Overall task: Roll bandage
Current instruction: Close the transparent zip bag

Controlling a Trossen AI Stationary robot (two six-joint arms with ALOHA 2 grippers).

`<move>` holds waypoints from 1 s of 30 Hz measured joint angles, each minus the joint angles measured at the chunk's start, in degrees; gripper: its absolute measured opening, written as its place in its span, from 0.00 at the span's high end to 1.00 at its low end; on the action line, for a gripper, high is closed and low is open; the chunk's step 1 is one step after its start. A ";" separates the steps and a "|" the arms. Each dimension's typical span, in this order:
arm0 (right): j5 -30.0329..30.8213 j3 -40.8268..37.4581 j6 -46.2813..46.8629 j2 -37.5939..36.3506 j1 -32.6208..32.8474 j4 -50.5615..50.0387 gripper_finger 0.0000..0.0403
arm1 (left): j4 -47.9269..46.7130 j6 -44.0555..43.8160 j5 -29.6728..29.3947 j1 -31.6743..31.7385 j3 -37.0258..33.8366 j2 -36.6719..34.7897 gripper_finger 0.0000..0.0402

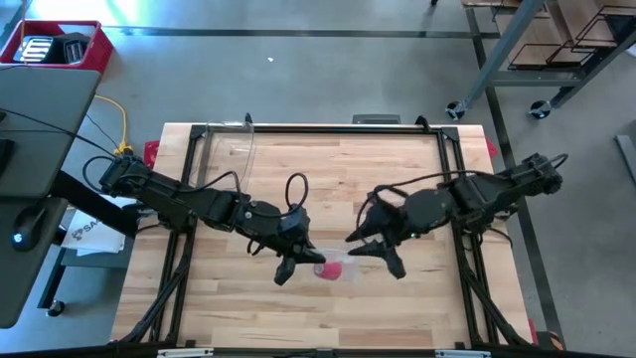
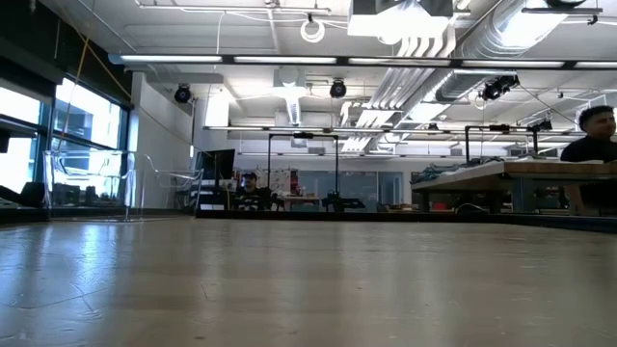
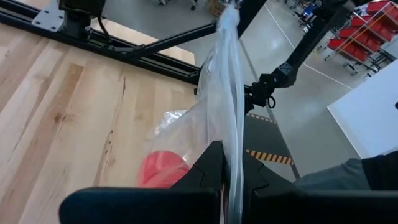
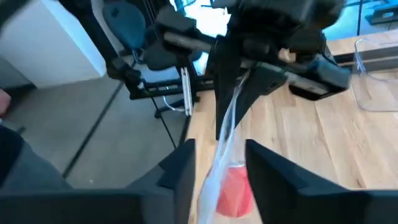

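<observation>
The red bandage (image 1: pixel 329 268) sits as a small roll inside a crinkled clear plastic bag (image 1: pixel 341 265) near the table's front middle. It also shows red through the bag in the left wrist view (image 3: pixel 160 172) and the right wrist view (image 4: pixel 234 190). My left gripper (image 1: pixel 294 263) is just left of the bag and shut on it. My right gripper (image 1: pixel 374 255) is just right of the bag and open. Its fingers stand on either side of the bag's drawn-out part (image 4: pixel 225 146); I cannot tell whether they touch it. The low view shows neither arm. My left gripper pinches a gathered part of the clear bag (image 3: pixel 231 163) between its two fingers, coming from the table's left. From the fingers the plastic runs on as a narrow drawn band (image 3: pixel 227 74). The red roll lies in the bag beside the fingers.
A clear plastic container (image 1: pixel 241 147) stands at the table's far left. A dark frame (image 1: pixel 318 129) runs along the table's edges. Bare wood lies in front of and behind the grippers. A person (image 2: pixel 596 135) sits far off in the room.
</observation>
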 joint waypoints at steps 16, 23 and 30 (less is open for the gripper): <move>5.33 7.48 7.92 -0.37 4.51 -21.85 0.55 | 0.20 -2.82 -0.06 -0.07 0.01 -0.28 1.00; 8.19 7.48 7.87 3.49 7.68 -16.29 0.55 | 0.09 -2.91 -0.13 -0.07 -0.01 -0.28 1.00; 16.41 7.48 5.10 5.90 8.16 -12.09 0.57 | -0.30 -2.91 -0.12 -0.02 0.00 -0.28 1.00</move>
